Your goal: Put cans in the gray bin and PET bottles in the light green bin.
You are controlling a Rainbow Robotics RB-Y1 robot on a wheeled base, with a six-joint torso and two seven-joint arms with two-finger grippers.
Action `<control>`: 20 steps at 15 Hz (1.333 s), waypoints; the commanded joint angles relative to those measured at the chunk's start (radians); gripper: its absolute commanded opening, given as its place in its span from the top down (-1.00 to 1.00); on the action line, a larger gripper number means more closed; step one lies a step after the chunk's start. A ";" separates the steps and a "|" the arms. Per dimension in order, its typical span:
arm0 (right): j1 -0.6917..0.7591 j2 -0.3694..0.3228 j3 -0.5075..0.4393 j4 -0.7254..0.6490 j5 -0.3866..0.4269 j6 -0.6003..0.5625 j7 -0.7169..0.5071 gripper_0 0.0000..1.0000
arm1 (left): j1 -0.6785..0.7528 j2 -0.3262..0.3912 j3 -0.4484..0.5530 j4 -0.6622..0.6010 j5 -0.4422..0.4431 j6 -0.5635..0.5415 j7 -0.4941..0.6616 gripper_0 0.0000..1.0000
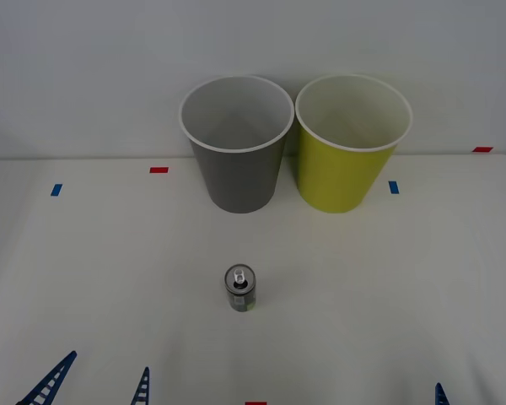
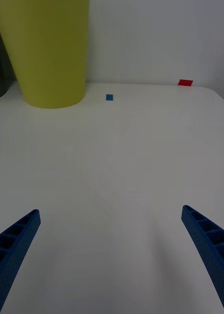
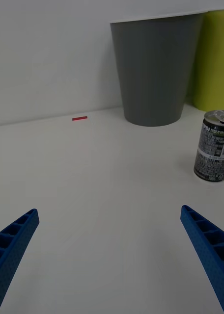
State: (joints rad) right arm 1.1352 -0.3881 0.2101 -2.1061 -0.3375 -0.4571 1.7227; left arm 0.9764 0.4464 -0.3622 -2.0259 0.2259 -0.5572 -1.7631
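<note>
A small dark gray can (image 1: 241, 288) with a silver top stands upright in the middle of the white table; the left wrist view has the can (image 3: 213, 153) too. Behind it stand the gray bin (image 1: 236, 143) and, to its right, the light green bin (image 1: 352, 143), both upright and showing nothing inside. The gray bin (image 3: 155, 68) and light green bin (image 2: 49, 51) also appear in the wrist views. My left gripper (image 1: 93, 386) is open at the front left, short of the can. My right gripper (image 1: 481, 395) is open at the front right edge. No PET bottles are in view.
Small red tape marks (image 1: 158, 170) and blue tape marks (image 1: 56, 190) dot the table (image 1: 405, 278). A pale wall rises just behind the bins. Open tabletop lies between the grippers and the can.
</note>
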 commanded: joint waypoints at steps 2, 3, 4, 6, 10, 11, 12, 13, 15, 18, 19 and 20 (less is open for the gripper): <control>0.000 0.000 0.000 0.000 0.000 0.000 0.000 -1.00 | -0.154 0.081 -0.081 0.058 -0.008 0.002 -0.012 -1.00; 0.000 0.000 0.000 0.000 0.000 0.000 0.000 -1.00 | -0.191 0.098 -0.103 0.078 -0.008 0.002 -0.013 -1.00; 0.000 0.000 0.000 0.000 0.000 0.000 0.000 -1.00 | -0.216 0.109 -0.121 0.090 -0.008 0.002 -0.013 -1.00; 0.000 0.000 0.000 0.000 0.000 0.000 0.000 -1.00 | -0.252 0.124 -0.152 0.107 -0.010 0.002 -0.013 -1.00; 0.000 0.000 0.000 0.000 0.000 0.000 0.000 -1.00 | -0.357 0.130 -0.189 0.136 -0.004 0.056 -0.009 -1.00; 0.000 0.000 0.000 0.000 0.000 0.000 0.000 -1.00 | -0.393 0.133 -0.208 0.138 -0.002 0.088 -0.007 -1.00; 0.000 0.000 0.000 0.000 0.000 0.000 0.000 -1.00 | -0.423 0.133 -0.227 0.145 0.004 0.097 -0.004 -1.00; 0.000 0.000 0.000 0.000 0.000 0.000 0.000 -1.00 | -0.449 0.138 -0.239 0.159 0.009 0.103 -0.003 -1.00; 0.000 0.000 0.000 0.000 0.000 0.000 0.000 -1.00 | -0.507 0.152 -0.264 0.191 0.018 0.103 0.001 -1.00; 0.000 0.000 0.000 0.000 0.000 0.000 0.000 -1.00 | -0.571 0.156 -0.291 0.233 0.032 0.105 0.004 -1.00; 0.000 0.000 0.000 0.000 0.000 0.000 0.000 -1.00 | -0.593 0.164 -0.301 0.256 0.036 0.103 0.005 -1.00; 0.000 0.000 0.000 0.000 0.000 0.000 0.000 -1.00 | -0.605 0.169 -0.307 0.260 0.041 0.103 0.007 -1.00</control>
State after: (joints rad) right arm 1.1351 -0.3881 0.2101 -2.1061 -0.3375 -0.4571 1.7227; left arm 0.3856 0.6094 -0.6609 -1.7738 0.2614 -0.4534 -1.7583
